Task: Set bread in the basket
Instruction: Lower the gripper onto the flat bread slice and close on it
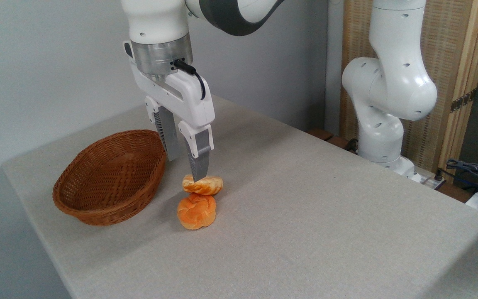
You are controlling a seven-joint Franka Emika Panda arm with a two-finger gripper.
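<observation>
Nearest the camera lies bare grey tabletop (305, 232); on it, toward the middle, sits a deep orange knotted bun (196, 211). Just behind this bun, and seeming to touch it, is the bread (206, 185), a flatter, paler piece with golden edges, resting on the tabletop. To the left of both stands the basket (110, 176), a shallow oval of reddish-brown wicker; its inside shows nothing in it. The bread is near the basket's right rim but clearly outside it.

The gripper (187, 166) hangs from the white arm directly over the bread, pointing down. The jaws stand apart: the front finger's tip is still well above the bread, while the rear finger is behind and to the left, its tip in view. The two are not pressing the bread; nothing is lifted.

Progress, as judged: the gripper still has to come down to the bread. The grasp, the lift, the carry leftward over the rim and the release all remain. The base of the same white arm (388, 91) stands at the far right edge of the tabletop.
</observation>
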